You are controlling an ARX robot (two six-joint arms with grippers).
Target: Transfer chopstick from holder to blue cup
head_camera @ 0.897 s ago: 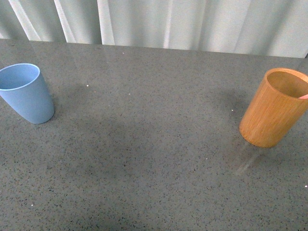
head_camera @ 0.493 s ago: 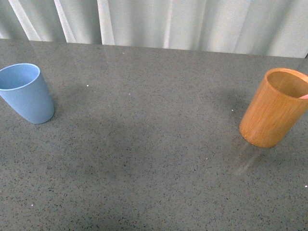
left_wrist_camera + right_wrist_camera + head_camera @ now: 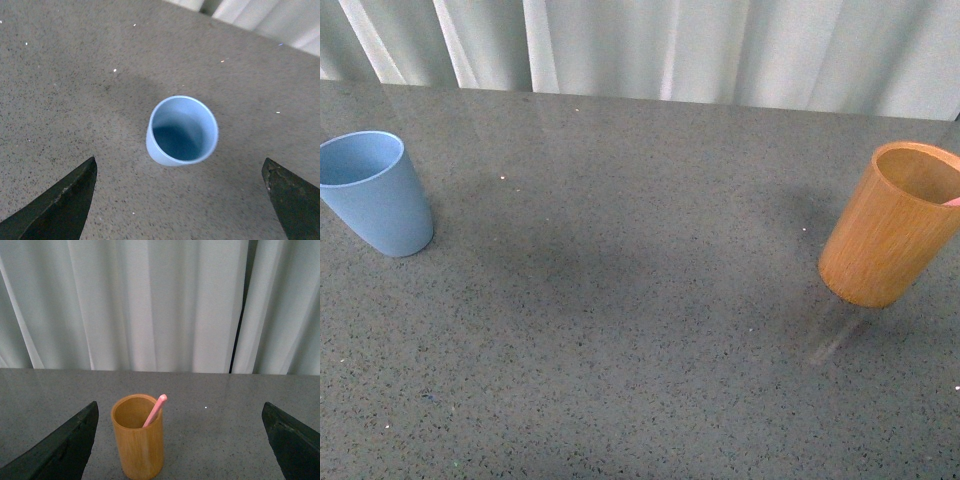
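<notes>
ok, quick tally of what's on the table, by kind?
blue cup: 1
wooden holder: 1
pink chopstick: 1
Total: 3

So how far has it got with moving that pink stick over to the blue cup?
Nothing is done yet: the chopstick leans inside the holder, and the blue cup is empty. Nothing is in hand: the left gripper is open over the cup, and the right gripper is open facing the holder. Grasping, carrying and dropping all remain.
</notes>
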